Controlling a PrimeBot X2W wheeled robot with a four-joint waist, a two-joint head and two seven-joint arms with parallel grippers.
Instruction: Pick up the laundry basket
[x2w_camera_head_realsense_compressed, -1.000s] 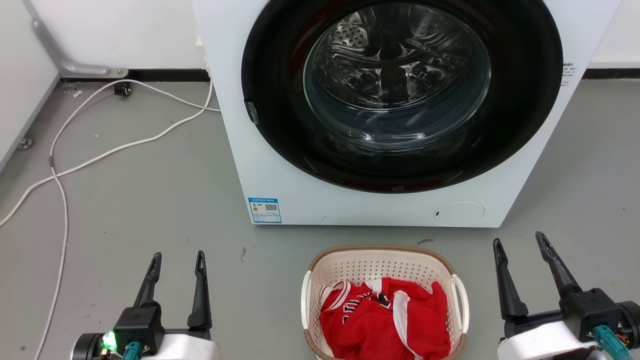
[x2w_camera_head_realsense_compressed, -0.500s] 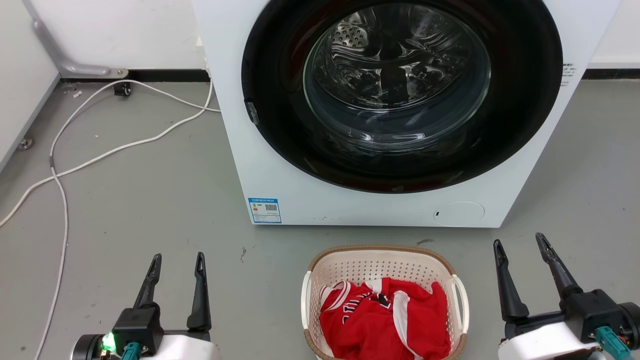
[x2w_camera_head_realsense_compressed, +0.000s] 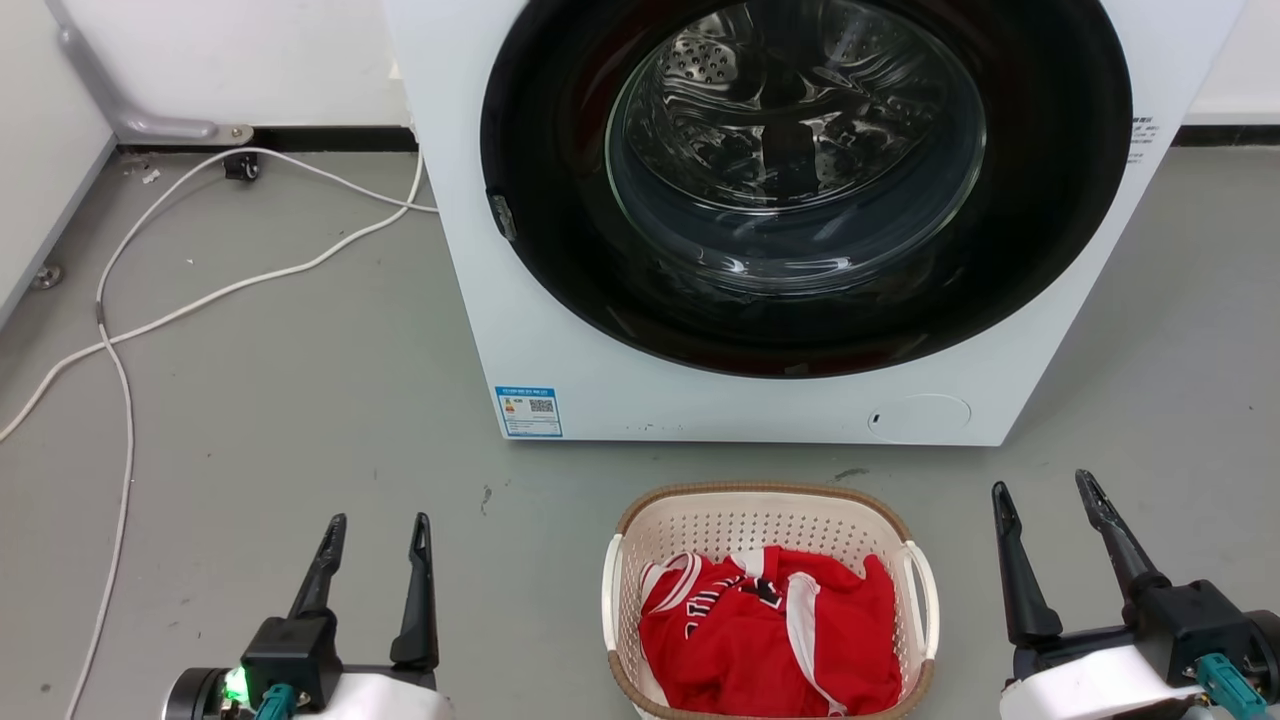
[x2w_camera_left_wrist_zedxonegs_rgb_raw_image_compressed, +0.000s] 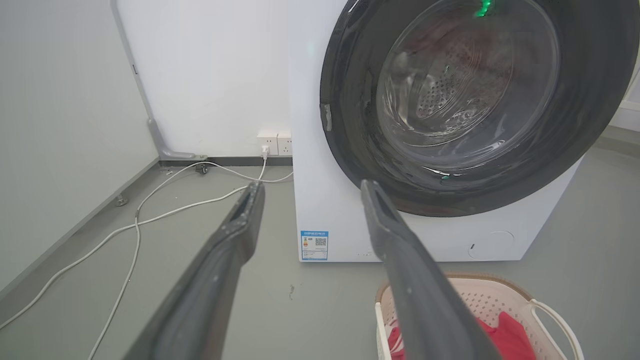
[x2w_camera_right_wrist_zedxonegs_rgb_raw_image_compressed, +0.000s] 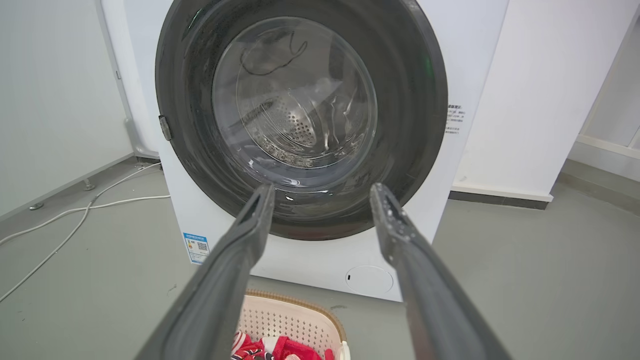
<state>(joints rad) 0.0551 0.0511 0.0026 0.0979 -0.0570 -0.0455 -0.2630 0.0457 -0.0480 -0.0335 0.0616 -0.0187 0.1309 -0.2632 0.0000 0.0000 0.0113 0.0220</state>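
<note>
Dark, long and tapering, the fingers of your left jaws stand spread apart with nothing between them. The right jaws' fingers gape the same way, and both wrists are cut off by the head view's bottom edge. Between the two, well clear of either, the laundry basket sits on the grey floor just before the washing machine. It is cream perforated plastic with a brown woven-look rim and white loop handles, its near end cropped. A crumpled red garment hides its bottom. A white cable trails off left.
</note>
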